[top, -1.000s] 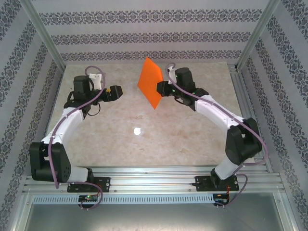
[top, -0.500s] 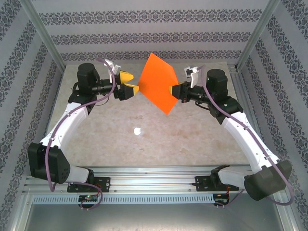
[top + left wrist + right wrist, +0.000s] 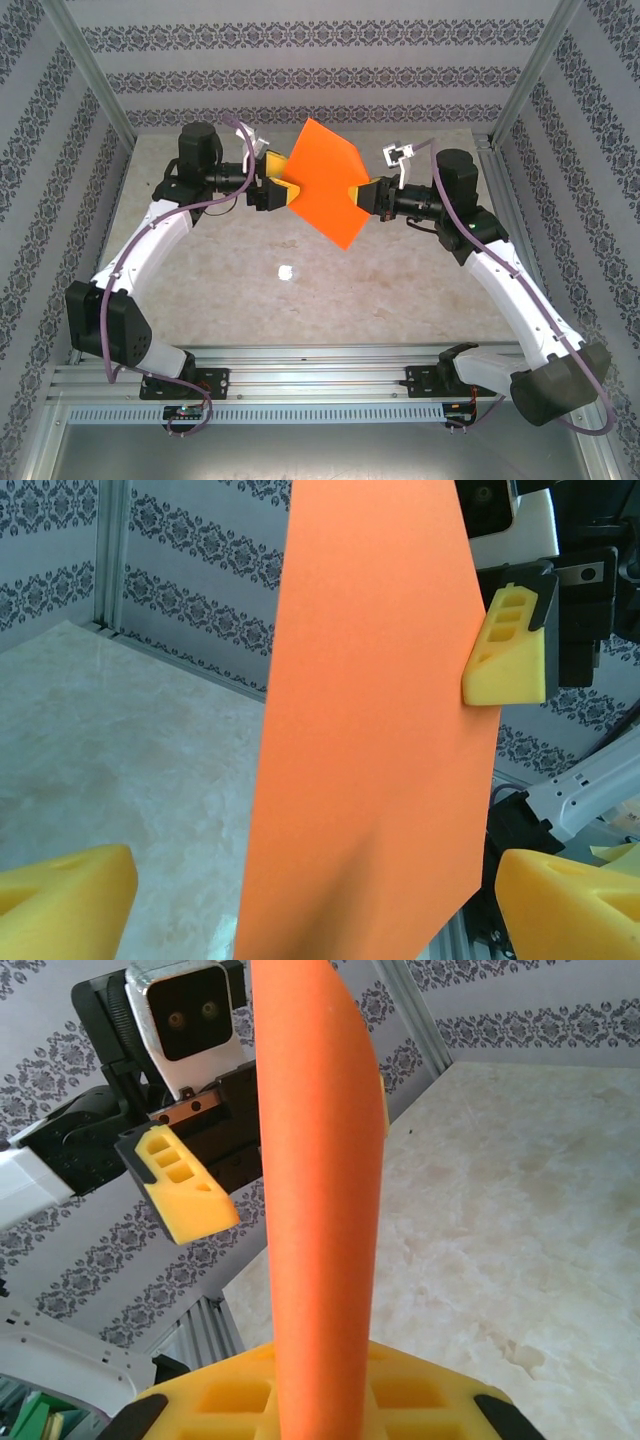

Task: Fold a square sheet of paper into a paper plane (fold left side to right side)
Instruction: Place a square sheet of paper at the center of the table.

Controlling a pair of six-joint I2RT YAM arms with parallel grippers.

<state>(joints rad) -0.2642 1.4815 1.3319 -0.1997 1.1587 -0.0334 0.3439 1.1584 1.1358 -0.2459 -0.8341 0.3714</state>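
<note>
The square sheet of paper [image 3: 325, 185] hangs in the air at the upper centre of the overhead frame, clear of the pale marbled tabletop [image 3: 400, 290] below it. It is bright orange, plain and unmarked. It stands on edge and is turned like a diamond, with one corner pointing up toward the back wall and another pointing down toward the lower centre of the frame.

From the left wrist, its face looks smooth and evenly coloured and runs as a tall band from the top edge to the bottom edge. From the right wrist it is seen nearly edge-on, as a narrow orange strip with a gentle bow toward the right of the frame.

The right end effector [image 3: 362, 192] comes in from the right of the overhead frame and is clamped on the sheet's right edge. In its own wrist view the paper rises straight out from between its yellow pads [image 3: 230, 1400].

The left end effector [image 3: 278, 180] comes in from the left with its jaws spread wide. One yellow fingertip [image 3: 60, 900] sits at the lower left of its wrist view and the other at the lower right. The sheet passes between them, and neither pad is pressed on it.
</note>
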